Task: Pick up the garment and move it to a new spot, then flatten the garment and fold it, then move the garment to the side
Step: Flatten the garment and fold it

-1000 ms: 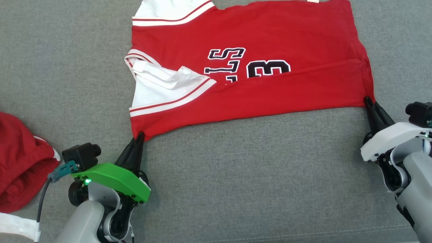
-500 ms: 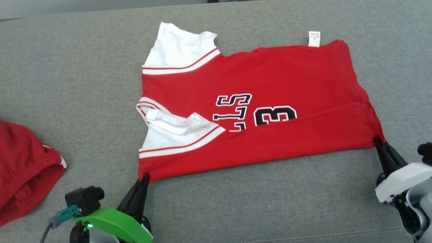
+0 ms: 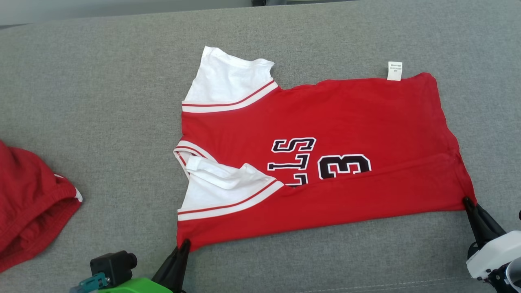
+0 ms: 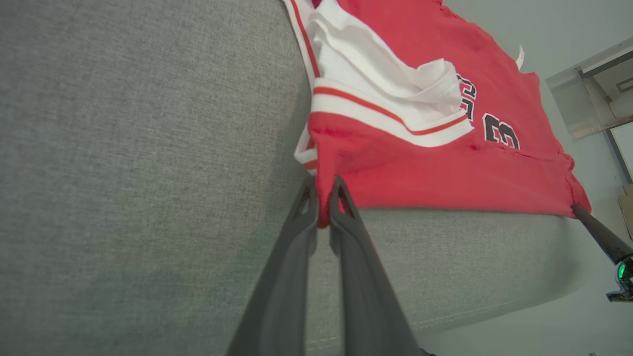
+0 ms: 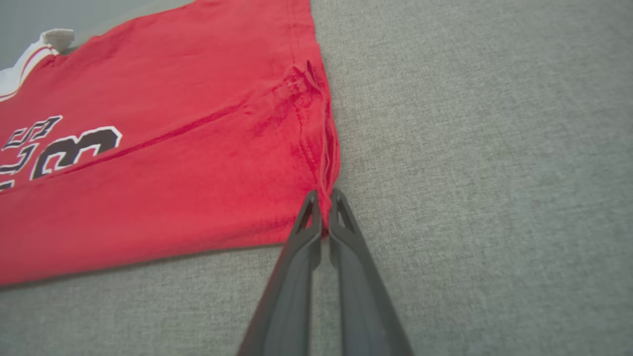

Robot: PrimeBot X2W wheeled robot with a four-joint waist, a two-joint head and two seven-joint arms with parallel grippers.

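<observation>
A red jersey with white sleeves and black lettering lies spread on the grey sofa cushion, its near strip folded up over the number. My left gripper is shut on the jersey's near left corner; the left wrist view shows the red cloth pinched between my fingers. My right gripper is shut on the near right corner, where the hem bunches between the fingers. A white label sticks out at the far edge.
Another red garment with white trim lies crumpled at the left edge of the cushion. The cushion's front seam runs close below my grippers. A pale floor or wall strip shows beyond the cushion's back edge.
My grippers have drawn the jersey toward the cushion's front edge. Both grippers keep hold of their corners, and the jersey's far edge with its label has come into view.
</observation>
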